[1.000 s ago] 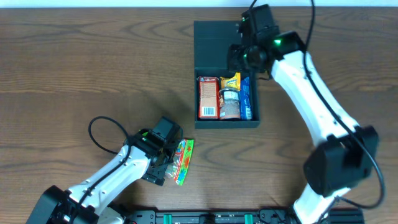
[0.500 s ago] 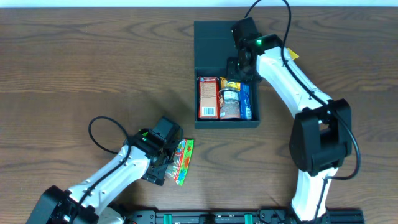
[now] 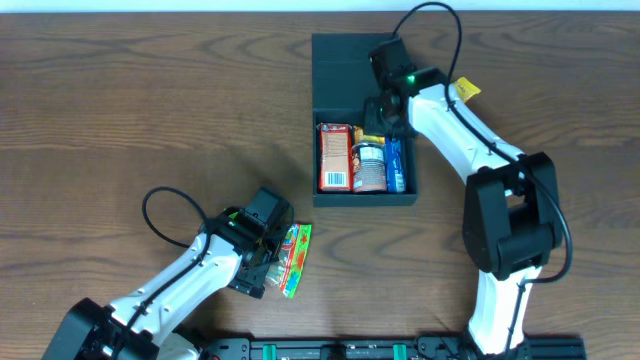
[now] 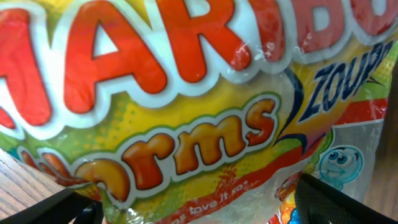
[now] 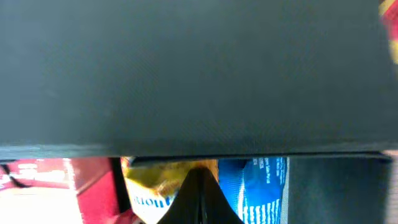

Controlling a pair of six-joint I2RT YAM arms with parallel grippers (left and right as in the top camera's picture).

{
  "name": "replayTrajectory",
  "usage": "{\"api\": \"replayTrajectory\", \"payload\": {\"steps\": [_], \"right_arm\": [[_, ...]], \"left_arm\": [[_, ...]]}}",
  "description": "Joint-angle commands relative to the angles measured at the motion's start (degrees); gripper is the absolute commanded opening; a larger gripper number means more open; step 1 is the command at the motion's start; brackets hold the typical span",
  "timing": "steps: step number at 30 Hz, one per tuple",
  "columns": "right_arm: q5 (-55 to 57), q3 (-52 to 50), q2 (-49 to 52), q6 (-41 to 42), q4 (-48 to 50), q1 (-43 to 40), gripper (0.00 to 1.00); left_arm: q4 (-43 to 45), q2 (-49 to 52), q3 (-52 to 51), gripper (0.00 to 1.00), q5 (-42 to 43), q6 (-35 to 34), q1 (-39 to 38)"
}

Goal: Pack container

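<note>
Well, poised left gripper (image 4: 199, 205) wide-open over Haribo worms bag (image 3: 296, 258) on wooden table (image 3: 120, 120); held right gripper (image 5: 200, 194) pinched shut at container (image 3: 340, 60) lid's hinge, above yellow packet (image 5: 152, 186).

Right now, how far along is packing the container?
Done: a red box, a can, a blue packet and a yellow packet sit in the container. In hand: the left gripper, open, straddles the gummy-worm bag on the table, not yet closed on it. The right gripper is shut near the lid hinge, apparently empty. Left: get the bag in and close the open lid.
</note>
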Motion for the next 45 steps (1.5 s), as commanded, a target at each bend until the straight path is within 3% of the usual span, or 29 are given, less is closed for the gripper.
{"api": "replayTrajectory", "payload": {"steps": [1, 7, 15, 24, 25, 26, 27, 28, 29, 30, 35, 45], "right_arm": [[-0.94, -2.19, 1.44, -0.13, 1.46, -0.24, 0.01], [-0.37, -0.92, -0.70, -0.24, -0.42, -0.35, 0.01], [6.97, 5.29, -12.87, -6.16, -11.21, -2.29, 0.04], [4.50, 7.41, -13.81, 12.35, -11.89, -20.37, 0.02], [4.96, 7.41, -13.42, 13.70, -11.30, -21.03, 0.04], [4.96, 7.41, -12.85, 14.82, -10.58, -21.44, 0.23], [5.09, 7.41, -12.26, 16.11, -9.99, -21.59, 0.54], [5.92, 7.41, -11.32, 18.03, -9.42, -21.51, 0.78], [6.23, 7.41, -9.79, 20.17, -8.37, -21.35, 0.90], [6.21, 7.41, -8.92, 21.00, -7.78, -21.31, 0.96], [0.85, 7.41, -0.85, 24.94, -0.24, -20.76, 0.99], [1.73, 7.43, 6.25, 29.88, 6.54, -19.52, 0.99]], "left_arm": [[-0.20, 0.61, -0.35, 0.95, -0.46, -0.26, 0.07], [-0.20, 0.61, -0.35, 0.95, -0.46, -0.26, 0.07], [-0.20, 0.61, -0.35, 0.95, -0.46, -0.24, 0.07], [-0.20, 0.61, -0.35, 0.95, -0.46, -0.24, 0.07], [-0.20, 0.61, -0.35, 0.95, -0.46, -0.26, 0.07], [-0.20, 0.61, -0.35, 0.95, -0.46, -0.24, 0.09], [-0.20, 0.61, -0.35, 0.95, -0.46, -0.26, 0.09], [-0.20, 0.61, -0.35, 0.95, -0.46, -0.26, 0.07], [-0.20, 0.61, -0.35, 0.95, -0.46, -0.26, 0.07], [-0.20, 0.61, -0.37, 0.95, -0.46, -0.26, 0.09], [-0.20, 0.61, -0.35, 0.95, -0.46, -0.26, 0.09], [-0.20, 0.61, -0.35, 0.95, -0.46, -0.26, 0.07]]}}
